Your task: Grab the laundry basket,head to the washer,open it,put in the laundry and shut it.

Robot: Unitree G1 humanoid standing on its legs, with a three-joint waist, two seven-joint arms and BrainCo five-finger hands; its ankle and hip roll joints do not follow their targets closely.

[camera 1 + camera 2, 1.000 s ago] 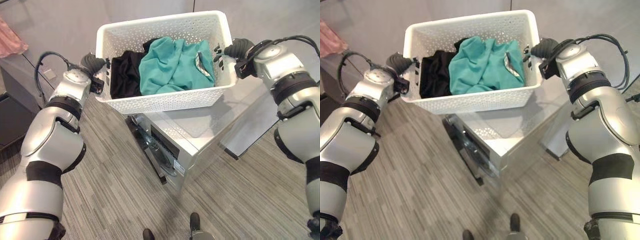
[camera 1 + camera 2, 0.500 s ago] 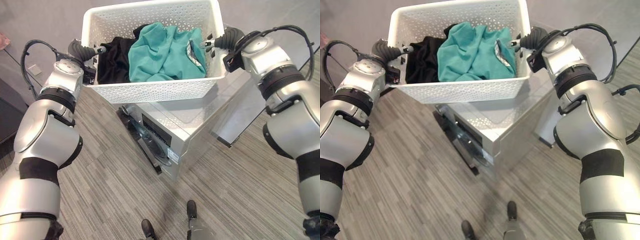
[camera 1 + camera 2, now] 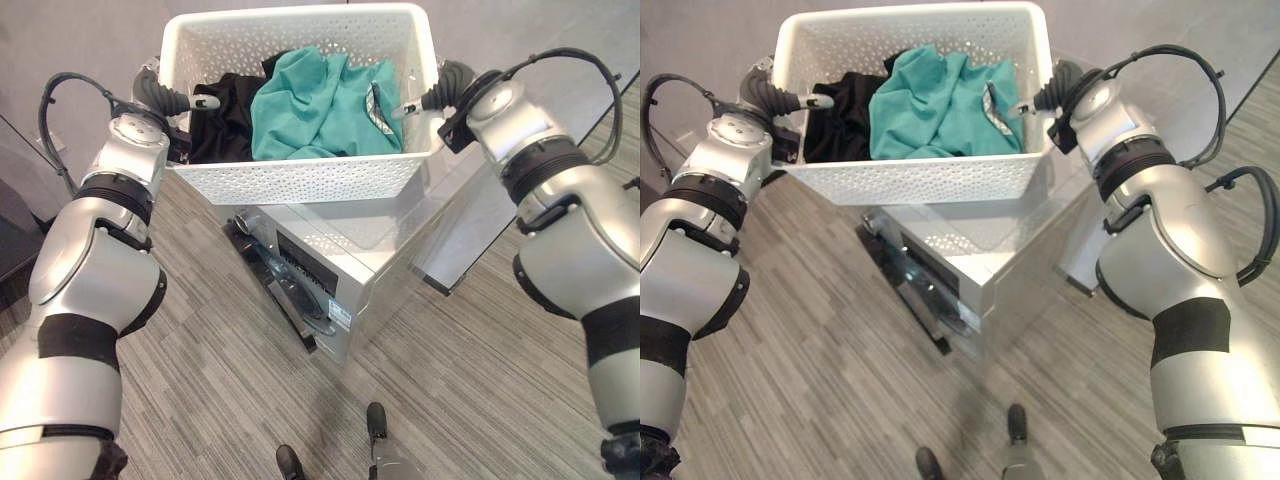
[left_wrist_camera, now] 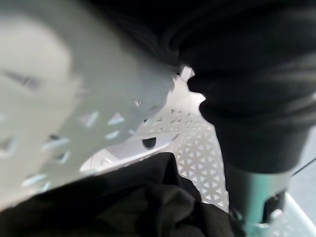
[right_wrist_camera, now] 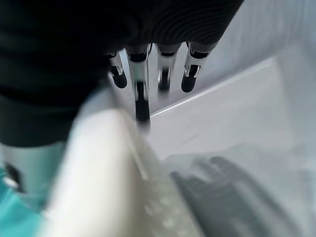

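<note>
Since the earlier frames the laundry basket (image 3: 300,180) sits nearer the washer (image 3: 340,260), resting on its top. Left hand (image 3: 165,98) and right hand (image 3: 440,95) are open at its end rims. Carrying is done; opening, loading and shutting remain.

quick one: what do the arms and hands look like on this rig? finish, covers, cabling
Both arms are glossy silver-grey shells broken by black bands and ribbed black rings at the joints. The left hand and right hand have dark ribbed covers over the wrist and back; the fingers are silver with dark tips. A black cable loops out from each forearm near the wrist.
</note>
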